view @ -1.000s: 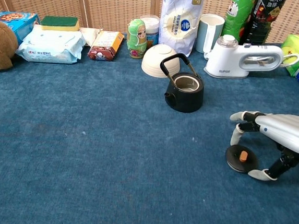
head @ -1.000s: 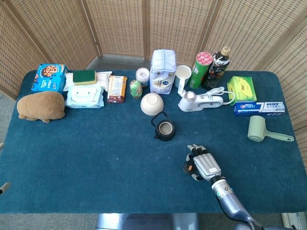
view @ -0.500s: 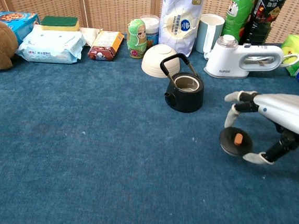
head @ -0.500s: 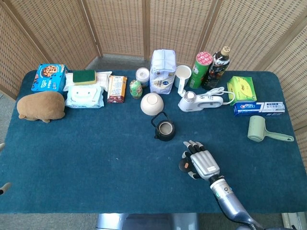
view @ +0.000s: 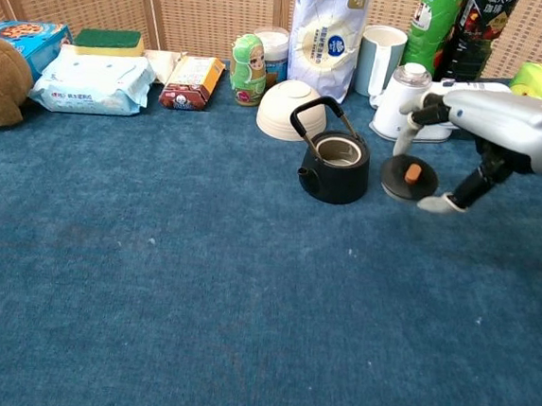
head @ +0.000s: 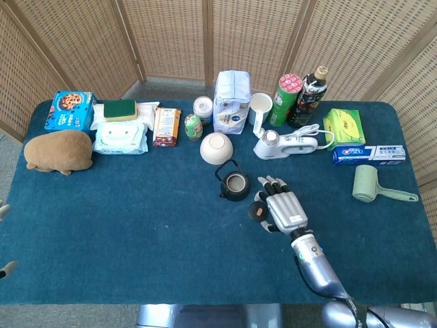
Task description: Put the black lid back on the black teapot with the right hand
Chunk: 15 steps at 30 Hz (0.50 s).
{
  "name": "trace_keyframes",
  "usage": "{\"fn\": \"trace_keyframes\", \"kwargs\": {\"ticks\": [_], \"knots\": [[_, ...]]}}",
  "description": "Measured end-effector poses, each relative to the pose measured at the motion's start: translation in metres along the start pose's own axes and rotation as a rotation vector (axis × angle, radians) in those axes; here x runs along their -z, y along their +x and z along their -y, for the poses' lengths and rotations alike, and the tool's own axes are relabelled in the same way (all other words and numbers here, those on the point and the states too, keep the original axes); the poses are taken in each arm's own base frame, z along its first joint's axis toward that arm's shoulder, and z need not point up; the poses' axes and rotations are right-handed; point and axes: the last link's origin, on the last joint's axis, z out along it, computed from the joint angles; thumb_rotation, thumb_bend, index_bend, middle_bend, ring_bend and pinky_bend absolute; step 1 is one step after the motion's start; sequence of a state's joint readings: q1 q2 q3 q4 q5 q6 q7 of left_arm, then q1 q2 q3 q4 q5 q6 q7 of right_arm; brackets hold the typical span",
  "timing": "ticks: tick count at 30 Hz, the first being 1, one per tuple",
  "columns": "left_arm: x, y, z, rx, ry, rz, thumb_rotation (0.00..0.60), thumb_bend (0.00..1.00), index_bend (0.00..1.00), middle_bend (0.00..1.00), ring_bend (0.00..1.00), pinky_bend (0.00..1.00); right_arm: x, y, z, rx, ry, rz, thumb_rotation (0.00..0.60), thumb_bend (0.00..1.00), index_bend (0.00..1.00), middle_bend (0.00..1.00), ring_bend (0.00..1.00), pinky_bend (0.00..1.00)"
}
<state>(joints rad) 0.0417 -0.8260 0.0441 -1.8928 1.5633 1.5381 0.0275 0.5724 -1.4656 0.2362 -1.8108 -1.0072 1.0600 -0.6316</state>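
The black teapot (head: pixel 234 184) (view: pixel 332 167) stands open-topped on the blue cloth near the table's middle, its handle tipped back. My right hand (head: pixel 281 207) (view: pixel 491 127) holds the black lid (view: pixel 409 178) (head: pixel 257 211), a flat disc with an orange knob, between thumb and fingers. Lid and hand hover above the cloth just right of the teapot, at about the height of its rim. My left hand is out of sight but for its fingertips at the far left edge of the head view.
A white bowl (head: pixel 216 147) sits upside down just behind the teapot. A white handheld appliance (head: pixel 285 144) lies behind my right hand. Bottles, a white bag (head: pixel 232 102), packets and boxes line the far edge. A brown plush (head: pixel 58 152) rests at far left, a lint roller (head: pixel 369 184) at right.
My right hand has lifted the lid off the cloth and carried it up and toward the teapot, from the near right to just beside the pot.
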Motion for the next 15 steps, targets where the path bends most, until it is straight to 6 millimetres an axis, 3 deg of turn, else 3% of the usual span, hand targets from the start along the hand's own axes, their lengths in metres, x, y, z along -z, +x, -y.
{"fn": "trace_keyframes", "kwargs": {"ticks": [8,15], "knots": [[0.0,-0.001,-0.001,-0.002,0.0,0.008,0.6,0.09,0.0,0.0,0.0,0.02,-0.033,0.012,0.01,-0.008,-0.085,0.001,0.6,0.34,0.38,0.08,0.05,0.05],[-0.001,0.0,0.001,0.006,0.007,0.006,0.6,0.09,0.0,0.0,0.0,0.02,-0.052,0.009,0.017,0.043,-0.143,0.011,0.6,0.34,0.38,0.08,0.05,0.05]]}}
